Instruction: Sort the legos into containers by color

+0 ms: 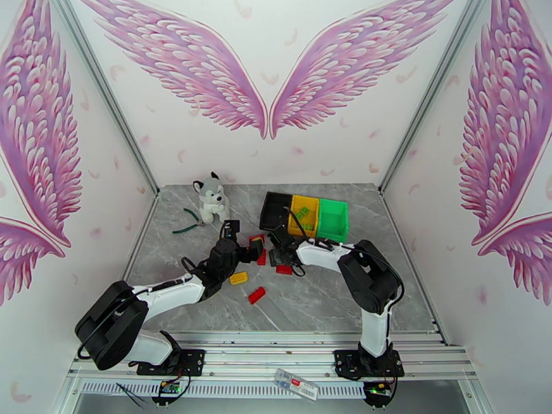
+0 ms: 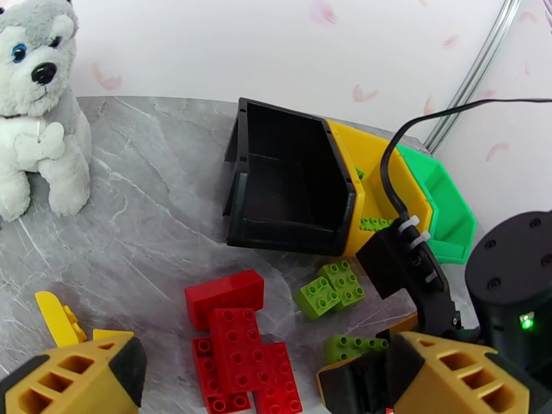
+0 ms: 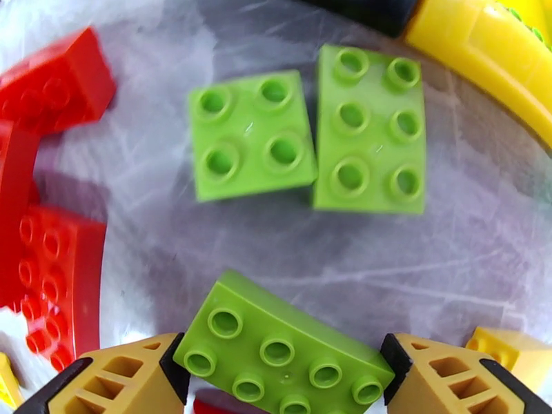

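My right gripper (image 3: 279, 370) is shut on a light green lego (image 3: 283, 350), its fingers against both ends, and the brick is low over the table. Two more light green legos (image 3: 310, 132) lie side by side just beyond it. Red legos (image 3: 48, 270) lie to the left. My left gripper (image 2: 255, 391) stands open over a pile of red legos (image 2: 241, 339), with yellow legos (image 2: 58, 319) at its left. The containers stand joined behind: black (image 2: 290, 181), yellow (image 2: 372, 167) with green bricks (image 2: 376, 222) inside, and green (image 2: 448, 208). In the top view both grippers, left (image 1: 252, 251) and right (image 1: 279, 257), work in front of the containers (image 1: 303, 214).
A plush husky (image 1: 210, 198) sits at the back left with green-handled pliers (image 1: 188, 222) beside it. A yellow brick (image 1: 239, 278) and a red brick (image 1: 257, 295) lie nearer the front. The right arm's cable (image 2: 393, 174) loops over the yellow bin.
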